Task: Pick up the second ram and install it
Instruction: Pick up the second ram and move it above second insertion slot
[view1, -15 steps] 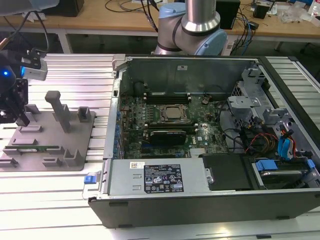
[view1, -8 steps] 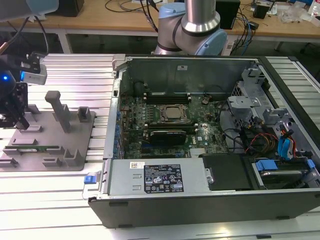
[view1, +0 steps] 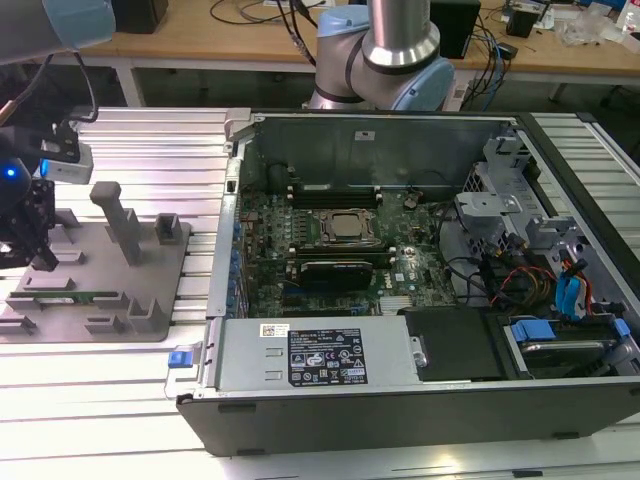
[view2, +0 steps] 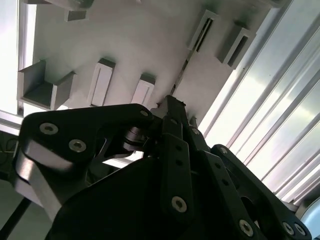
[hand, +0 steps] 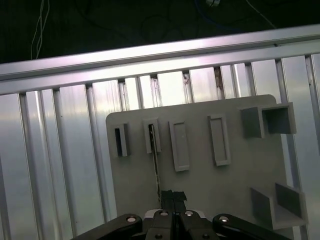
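While the gripper hung over the grey fixture plate at the exterior view's left, its fingers were drawn narrow, nearly together. They pinched nothing. In the first wrist view the second ram stood on edge in a slotted holder and ran straight up to the fingertips. Ribbed table lay open around the plate, and the open computer case stood just beside it, on the exterior view's right.

Gripper above 2nd ram edge-on, grey slotted fixture, alu table
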